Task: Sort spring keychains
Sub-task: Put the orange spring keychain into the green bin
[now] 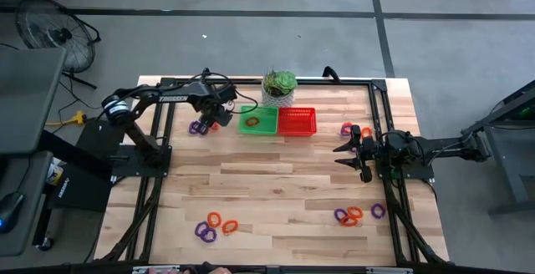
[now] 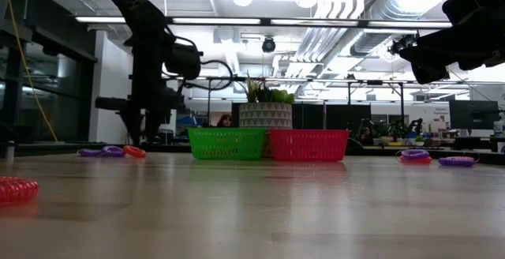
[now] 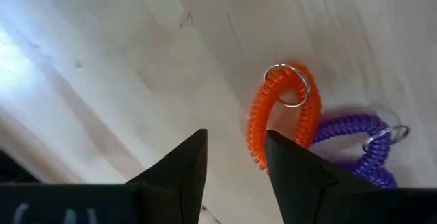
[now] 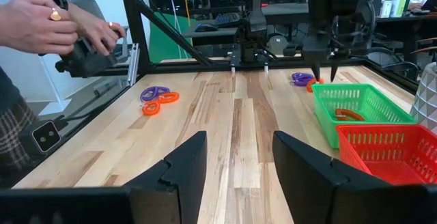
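Orange keychain (image 3: 283, 115) flat on table, ring outward; left hand (image 3: 235, 159) apart above; right hand (image 4: 239, 162) apart.

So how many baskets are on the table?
2, side by side at the table's far edge: the green basket with an orange keychain in it, and the red basket touching it, just in front of the potted plant.
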Controlling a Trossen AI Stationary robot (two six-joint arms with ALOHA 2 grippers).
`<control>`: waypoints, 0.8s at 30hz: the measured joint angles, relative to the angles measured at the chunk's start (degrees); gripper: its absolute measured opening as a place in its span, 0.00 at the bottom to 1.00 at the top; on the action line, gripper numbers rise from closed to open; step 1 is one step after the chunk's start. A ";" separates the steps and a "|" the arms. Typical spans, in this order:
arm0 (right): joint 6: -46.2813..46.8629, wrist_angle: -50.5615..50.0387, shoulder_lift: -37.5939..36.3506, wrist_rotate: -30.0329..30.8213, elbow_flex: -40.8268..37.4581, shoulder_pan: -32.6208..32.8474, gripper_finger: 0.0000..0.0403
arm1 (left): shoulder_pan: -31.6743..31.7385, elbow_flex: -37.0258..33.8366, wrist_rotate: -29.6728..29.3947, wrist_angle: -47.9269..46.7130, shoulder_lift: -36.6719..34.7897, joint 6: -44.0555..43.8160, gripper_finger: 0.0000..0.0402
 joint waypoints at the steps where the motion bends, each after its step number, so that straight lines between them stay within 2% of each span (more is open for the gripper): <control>1: 0.00 0.00 0.00 0.00 -0.01 0.00 0.40 | -0.01 0.00 -0.02 -0.23 0.37 -0.02 0.36; 18: 0.00 0.00 0.00 0.01 0.00 0.00 0.40 | -0.17 0.20 -0.09 0.44 5.54 0.18 0.35; 21: 0.00 0.00 0.00 0.00 -0.01 0.00 0.40 | -0.17 0.20 -0.03 0.24 5.57 0.88 0.28; 24: 0.00 0.00 0.00 0.00 0.00 0.00 0.40 | -0.17 0.15 -0.05 -0.15 5.59 0.98 0.16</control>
